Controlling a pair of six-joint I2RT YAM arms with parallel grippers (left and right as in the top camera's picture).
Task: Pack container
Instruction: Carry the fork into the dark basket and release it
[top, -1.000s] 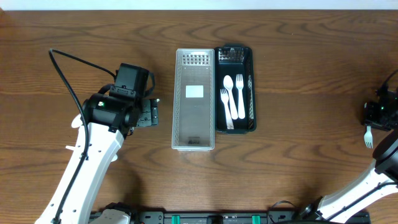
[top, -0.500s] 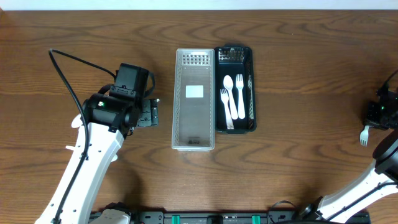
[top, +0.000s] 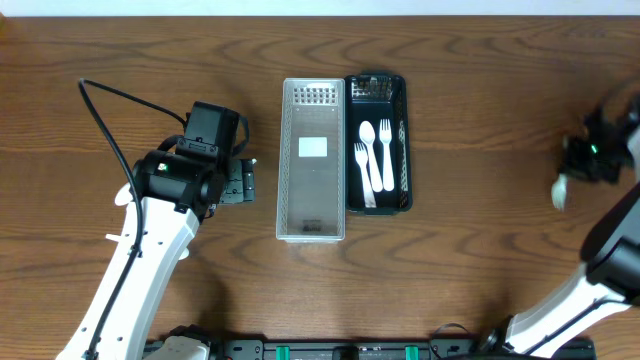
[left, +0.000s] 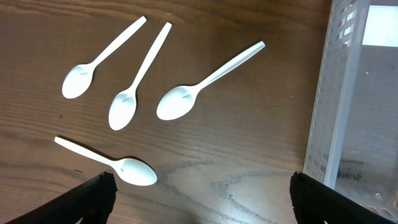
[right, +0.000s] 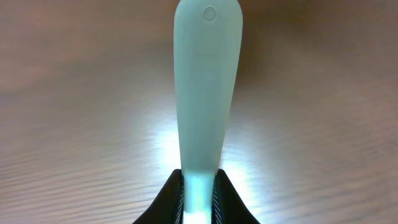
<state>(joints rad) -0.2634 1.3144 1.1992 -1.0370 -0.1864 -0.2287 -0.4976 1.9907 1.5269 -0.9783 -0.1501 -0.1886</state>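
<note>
Open tabletop (top: 490, 150) lies between the dark tray (top: 409, 120) and the right gripper (right: 198, 199) clamping a white utensil (right: 205, 93). The clear bin (top: 313, 195) touches the tray's left side. The left gripper (left: 202, 202) hangs just beside it, over four loose spoons (left: 175, 106).

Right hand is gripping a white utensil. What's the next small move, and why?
Probably carry it inward toward the dark tray. The right hand is shut firmly on the white utensil far out at the table's side, and the tray already holds white cutlery, so that looks like where it belongs.
</note>
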